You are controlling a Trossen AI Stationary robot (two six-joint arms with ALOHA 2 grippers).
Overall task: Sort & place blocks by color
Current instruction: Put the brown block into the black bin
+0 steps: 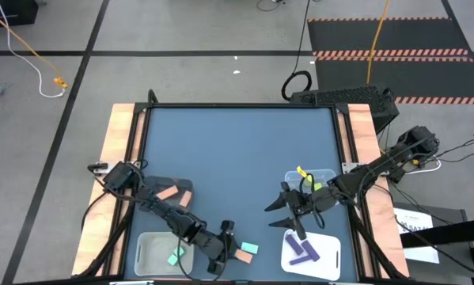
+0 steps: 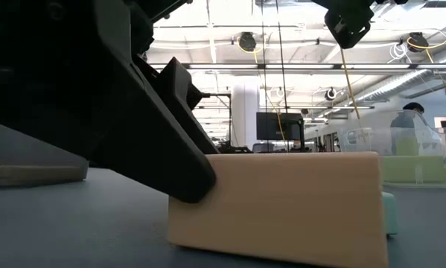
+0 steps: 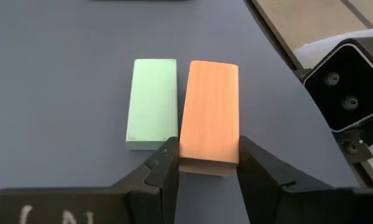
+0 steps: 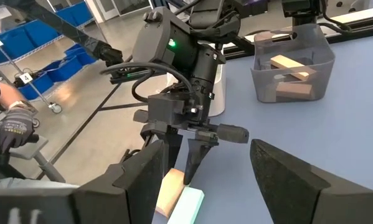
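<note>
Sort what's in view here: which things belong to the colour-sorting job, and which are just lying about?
Job:
- orange block, between the left gripper's fingers
- mint block beside it
- purple blocks in the white tray
- orange blocks in the left bin
- right gripper, open, hovering

Lying about:
- cables on the floor
- black mat
</note>
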